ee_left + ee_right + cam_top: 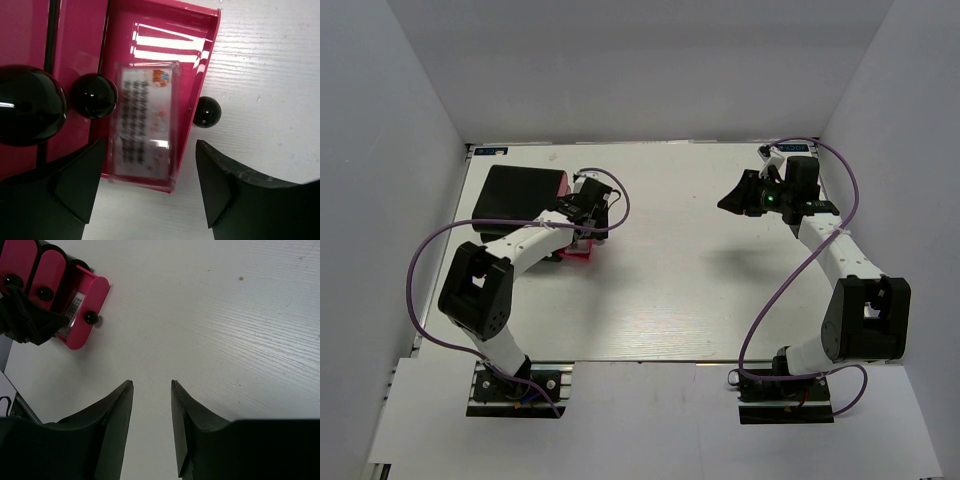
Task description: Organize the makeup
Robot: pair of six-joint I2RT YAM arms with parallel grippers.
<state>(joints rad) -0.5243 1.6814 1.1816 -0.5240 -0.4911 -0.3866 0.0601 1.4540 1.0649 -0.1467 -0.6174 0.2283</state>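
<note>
Starting nearest, left wrist view: left gripper hangs spread wide, nothing clasped between the fingers. Just past the tips the white-pink flat packet lies flat in the open pink drawer, its near end at the drawer's front lip. Its long axis runs straight away from the gripper, so the fingers flank its narrow width. Judgement: the packet reads as already stowed; if it is to be lifted, the pinch goes across the short side. Cannot tell whether the tips touch it. A black knob sits on the drawer's outer wall, close to one finger: possible snag.

Right wrist view: right gripper narrowly parted, holding nothing, over bare table; the drawer shows only far off, upper left. Left arm is clearly the nearer.

Top view adds what the wrist views lack: the drawer belongs to the big black case at the table's far left, the right gripper well apart at far right. The packet is hidden there under the left wrist. No other makeup visible in any view.
</note>
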